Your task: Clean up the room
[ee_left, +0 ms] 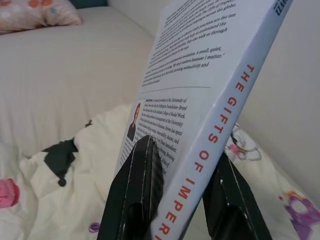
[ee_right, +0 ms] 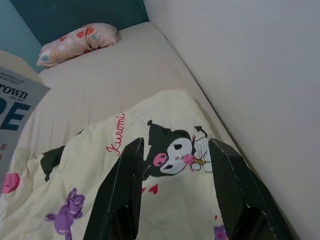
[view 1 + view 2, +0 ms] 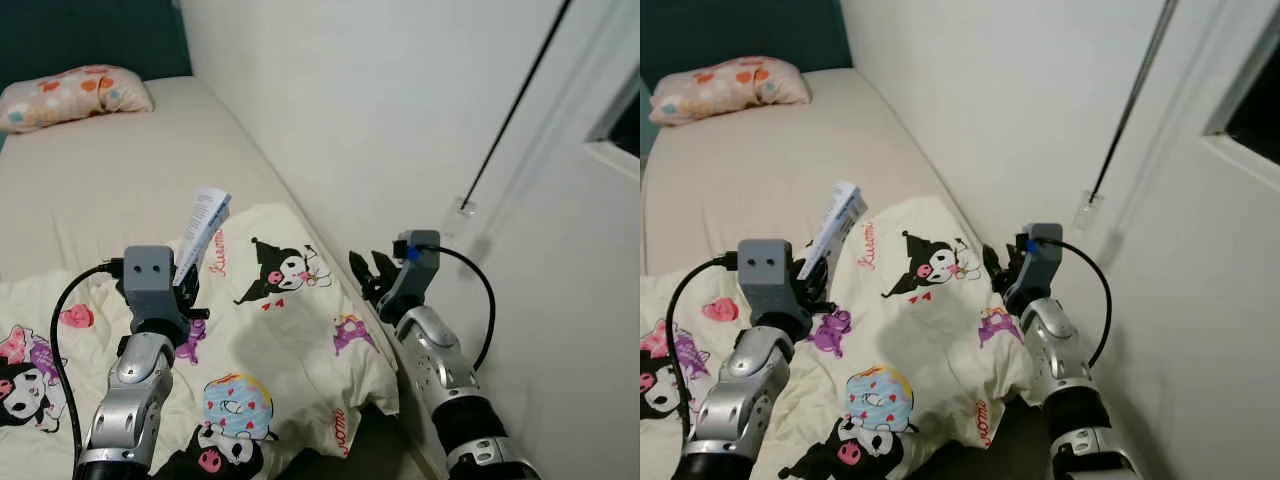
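Standing tilted near the middle of the left eye frame, one white book runs its long axis from the left gripper up toward the upper right, its spine with orange lettering facing the left wrist camera. Both black fingers are clamped on its lower end, which they hide; the spine title is cut off. The right gripper hovers with fingers spread and empty over one cartoon-printed blanket. One spotted pillow lies upper left on the bed.
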Motion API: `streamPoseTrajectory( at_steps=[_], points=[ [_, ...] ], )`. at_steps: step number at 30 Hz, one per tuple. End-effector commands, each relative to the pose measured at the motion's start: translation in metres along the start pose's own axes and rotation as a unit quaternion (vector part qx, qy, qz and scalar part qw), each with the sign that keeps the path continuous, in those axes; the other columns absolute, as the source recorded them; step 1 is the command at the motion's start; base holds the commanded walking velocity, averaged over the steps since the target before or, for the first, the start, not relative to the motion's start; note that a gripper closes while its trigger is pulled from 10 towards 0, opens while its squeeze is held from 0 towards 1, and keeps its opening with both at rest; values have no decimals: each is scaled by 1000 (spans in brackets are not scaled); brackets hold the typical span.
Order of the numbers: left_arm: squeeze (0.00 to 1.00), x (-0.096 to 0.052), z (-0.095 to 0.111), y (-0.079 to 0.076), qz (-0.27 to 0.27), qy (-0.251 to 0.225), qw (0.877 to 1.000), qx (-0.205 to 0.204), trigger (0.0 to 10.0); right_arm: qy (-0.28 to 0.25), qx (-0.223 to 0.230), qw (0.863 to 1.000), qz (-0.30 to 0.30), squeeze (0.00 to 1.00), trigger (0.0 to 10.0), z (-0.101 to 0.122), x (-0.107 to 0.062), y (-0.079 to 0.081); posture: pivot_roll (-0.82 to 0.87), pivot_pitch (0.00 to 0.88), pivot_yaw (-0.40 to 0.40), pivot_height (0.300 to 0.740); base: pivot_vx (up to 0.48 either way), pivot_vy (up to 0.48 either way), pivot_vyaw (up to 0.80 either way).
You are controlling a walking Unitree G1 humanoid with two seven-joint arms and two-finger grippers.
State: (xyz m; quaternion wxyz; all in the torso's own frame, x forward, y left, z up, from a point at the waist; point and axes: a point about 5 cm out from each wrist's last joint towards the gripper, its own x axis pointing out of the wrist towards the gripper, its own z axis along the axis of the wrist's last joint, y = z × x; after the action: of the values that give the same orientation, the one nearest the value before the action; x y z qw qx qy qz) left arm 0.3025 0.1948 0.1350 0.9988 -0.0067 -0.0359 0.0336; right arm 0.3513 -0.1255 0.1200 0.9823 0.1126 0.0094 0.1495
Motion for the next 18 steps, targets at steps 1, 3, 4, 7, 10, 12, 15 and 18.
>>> streamPoseTrajectory(
  at_steps=[1,3,4,7,10,12,15,18],
  points=[
    [0,1,4,4,5,-16,1000,2,10000,10,1,1000,1,0,10000,-8,-3,1,55,99,-23,740,0,0,0],
    [0,1,4,5,4,-17,1000,1,10000,9,4,1000,3,0,10000,-9,-3,1,59,98,-28,740,0,0,0],
    [0,2,4,4,3,-17,1000,3,10000,14,5,1000,4,0,10000,-10,-3,2,58,99,-32,740,0,0,0],
    [0,3,2,1,-5,-13,1000,5,10000,26,2,1000,0,0,10000,-14,-4,0,59,98,-37,740,0,0,0],
    [0,4,-1,-3,-9,-7,1000,1,10000,36,0,999,-7,0,10000,-16,-4,-2,62,96,-40,740,0,0,0],
    [0,4,-2,-3,-11,-4,1000,1,10000,39,-2,999,-9,0,10000,-17,-4,-2,60,97,-40,740,0,0,0],
    [0,7,-3,-3,-20,-2,1000,5,10000,39,-1,999,-13,0,10000,-17,-1,2,52,89,-39,740,0,0,0],
    [0,8,-3,-3,-21,-2,1000,4,10000,39,0,999,-13,0,10000,-17,0,3,51,86,-36,740,0,0,0]
  ],
)
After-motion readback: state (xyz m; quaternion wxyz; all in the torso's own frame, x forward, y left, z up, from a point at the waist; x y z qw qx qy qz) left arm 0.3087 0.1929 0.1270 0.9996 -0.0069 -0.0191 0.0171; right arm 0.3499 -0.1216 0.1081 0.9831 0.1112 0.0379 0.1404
